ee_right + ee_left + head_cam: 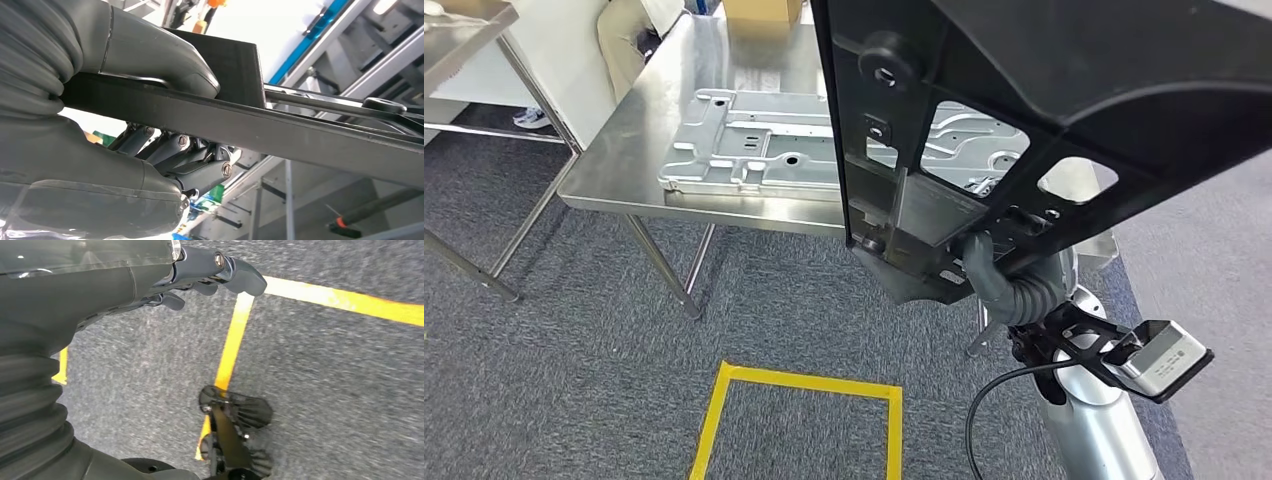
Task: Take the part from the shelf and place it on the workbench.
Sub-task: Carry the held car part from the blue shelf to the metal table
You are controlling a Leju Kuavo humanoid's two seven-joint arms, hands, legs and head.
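Note:
A large black plastic part [1024,100] with cut-outs hangs close in front of me, over the right end of the steel workbench [624,160]. My right hand [1004,285] grips it by its lower edge from below. In the right wrist view the thumb [165,65] presses on one face of the part's black edge [300,130] and the darker fingers [185,160] close on the other. My left hand [100,290] hangs over the carpet with its fingers loosely bent and nothing in it.
A flat silver metal plate [754,140] lies on the workbench, partly hidden by the part. A cardboard box [762,10] stands at its far edge. A second steel table [464,40] is at left. Yellow tape [724,420] marks a square on the grey carpet.

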